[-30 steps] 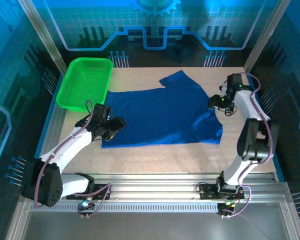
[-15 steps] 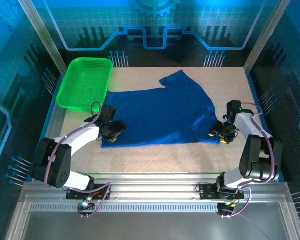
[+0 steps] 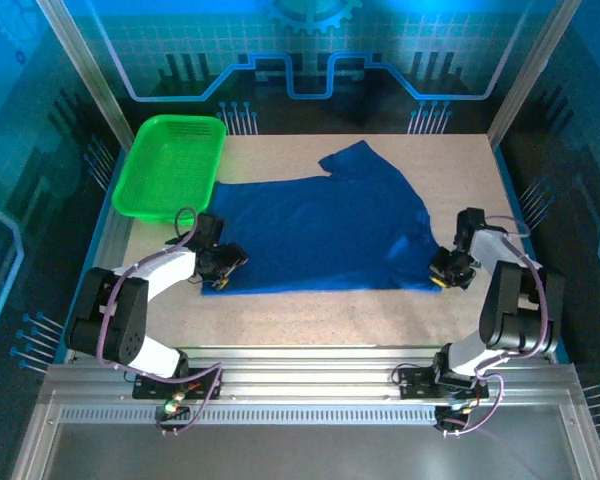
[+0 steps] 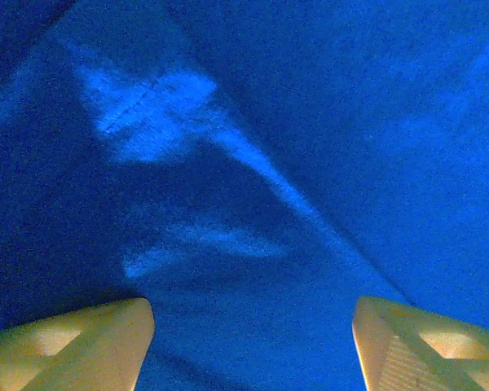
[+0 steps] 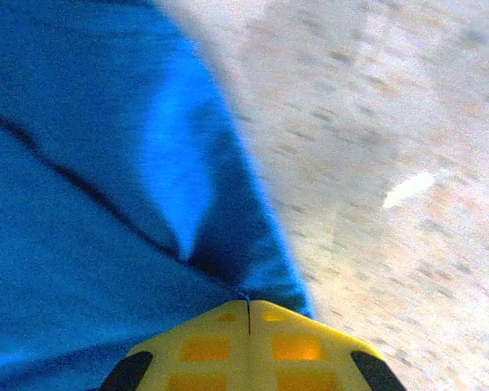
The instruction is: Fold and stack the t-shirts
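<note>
Blue t-shirt spread | left hand apart above it | right hand clamped on its corner

We read no lettering, label, brand or number anywhere; the blue t-shirt lying on the bench shows us plain cloth.

- A royal-blue t-shirt lies spread mostly flat in the middle, plain side up.
- One sleeve points far.
- Its near right corner is creased and bunched.
</note>
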Tool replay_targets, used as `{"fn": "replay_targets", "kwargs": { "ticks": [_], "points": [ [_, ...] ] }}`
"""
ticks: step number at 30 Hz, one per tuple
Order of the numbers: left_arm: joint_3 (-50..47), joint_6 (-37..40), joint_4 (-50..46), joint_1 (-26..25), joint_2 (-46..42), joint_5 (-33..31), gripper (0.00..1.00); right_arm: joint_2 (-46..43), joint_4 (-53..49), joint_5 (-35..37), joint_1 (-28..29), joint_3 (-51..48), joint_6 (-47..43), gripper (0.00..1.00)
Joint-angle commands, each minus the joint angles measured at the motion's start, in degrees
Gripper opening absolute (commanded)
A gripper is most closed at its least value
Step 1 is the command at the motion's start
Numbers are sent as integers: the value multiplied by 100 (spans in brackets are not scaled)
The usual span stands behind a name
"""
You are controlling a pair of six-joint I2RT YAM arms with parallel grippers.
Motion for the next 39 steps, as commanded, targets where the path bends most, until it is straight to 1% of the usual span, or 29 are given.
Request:
{"fn": "replay_targets", "kwargs": {
  "ticks": [1, 7, 14, 15, 17, 19, 20, 23, 26, 29, 30, 32, 37, 39],
  "points": [
    [-324, -6, -208, 219, 87, -335, 69, -547, -216, 262, -319, -323, 440, 0],
    [-376, 97, -230, 305, 130, -361, 69, -1002, -290, 467, -756, -736, 615, 0],
    [-321, 189, -309, 319, 114, -367, 69, -960, -230, 386, -903, -1003, 759, 0],
    [-287, 204, -307, 319, 93, -328, 69, -964, -238, 379, -901, -1007, 781, 2],
    [-163, 247, -311, 281, -8, -217, 69, -1072, -324, 378, -903, -945, 807, 7],
    [92, 358, -397, 139, -200, -161, 70, -1338, -429, 434, -887, -853, 826, 19],
    [286, 438, -482, 37, -310, -166, 71, -1533, -532, 472, -876, -777, 821, 27],
    [944, 623, -749, -298, -534, -219, 72, -2062, -757, 392, -802, -493, 762, 46],
    [1541, 825, -806, -605, -607, -256, 73, -2496, -724, 65, -540, -204, 568, 62],
    [1989, 923, -868, -809, -500, -266, 73, -2663, -528, -110, -59, 136, 286, 74],
    [2064, 927, -832, -838, -461, -215, 74, -2647, -356, -273, 93, 193, 160, 76],
    [2125, 898, -755, -859, -386, -136, 74, -2434, -142, -569, 364, 355, 26, 77],
    [2177, 981, -404, -918, -226, 166, 74, -1442, 158, -1010, 767, 735, -190, 77],
    [2266, 1139, -329, -999, -163, 261, 74, -1086, 317, -1021, 1008, 842, -181, 76]
  ]
}}
